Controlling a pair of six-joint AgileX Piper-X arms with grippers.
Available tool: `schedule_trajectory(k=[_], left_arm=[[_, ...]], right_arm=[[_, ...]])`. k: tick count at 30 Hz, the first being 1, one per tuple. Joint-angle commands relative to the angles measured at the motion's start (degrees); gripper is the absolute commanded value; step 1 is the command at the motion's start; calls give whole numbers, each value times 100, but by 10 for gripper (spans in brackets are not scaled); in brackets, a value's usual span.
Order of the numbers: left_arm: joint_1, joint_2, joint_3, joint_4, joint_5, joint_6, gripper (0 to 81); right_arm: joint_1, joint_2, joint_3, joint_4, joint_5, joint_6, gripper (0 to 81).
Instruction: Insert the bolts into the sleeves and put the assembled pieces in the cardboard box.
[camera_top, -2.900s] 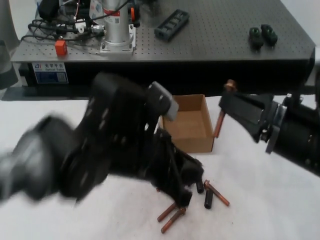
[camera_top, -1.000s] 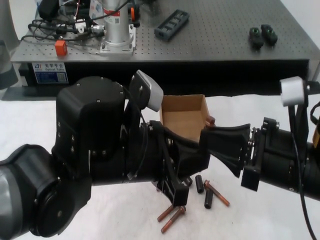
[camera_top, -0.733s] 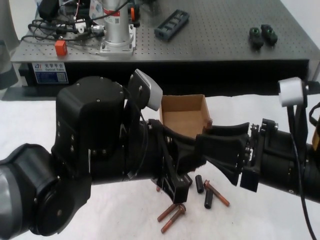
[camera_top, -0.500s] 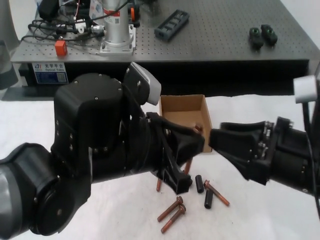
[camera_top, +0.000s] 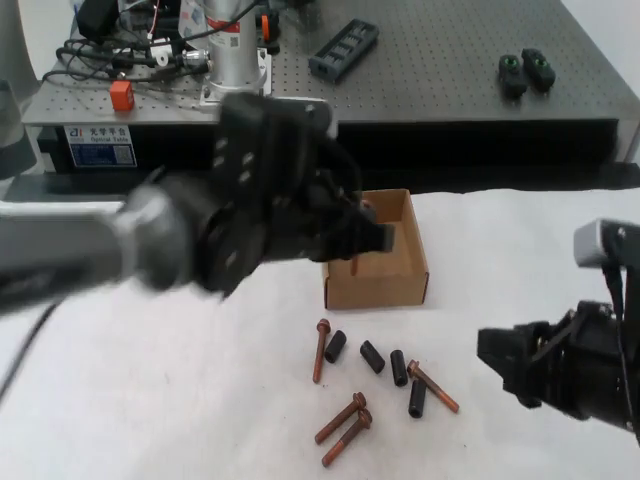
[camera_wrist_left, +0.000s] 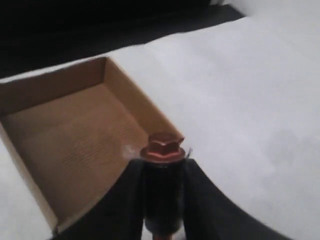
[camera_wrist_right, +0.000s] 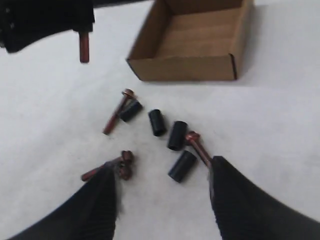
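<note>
1. The assembled piece (camera_wrist_left: 161, 205) is a copper bolt with its hex head (camera_wrist_left: 161, 146) seated on top of a black sleeve. It stands upright, raised above the counter (camera_top: 150, 400) near the rim of the cardboard box (camera_wrist_left: 125, 95). We cannot tell whether it is fully over the opening.
2. We judge it small, rigid and light (nothing here to crush). It is also smooth and round, so it could twist or slide in a loose hold. The bolt might drop out of the sleeve if tipped head down.
3. The best hold is probably across the sleeve's flanks just under the head, with the head kept up. The left hand (camera_wrist_left: 162, 172) is clamped on it there, one finger on each side of the sleeve. In the right wrist view the bolt's shaft end (camera_wrist_right: 84, 47) pokes out below that hand.
4. The box looks like thin card, light enough to shift if bumped, so we would lower the piece in rather than push against the wall.
5. The loose bolts (camera_top: 320, 350) and loose sleeves (camera_top: 372, 356) lie scattered on the counter in front of the box, some of them touching. They would roll easily, and each is best pinched across its middle.
6. The right hand (camera_wrist_right: 162, 165) hangs over that scatter with its fingers spread and nothing between them.
</note>
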Motion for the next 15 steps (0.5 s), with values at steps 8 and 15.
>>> schedule_trajectory(k=[8, 15], left_arm=[[89, 3305, -4841, 3735, -1032, 590, 7], [148, 4185, -6124, 4594, -1188, 686, 7]], right_arm=[[-35, -50, -26, 1051, 621, -80, 405], [-35, -50, -26, 1051, 601, -80, 405]])
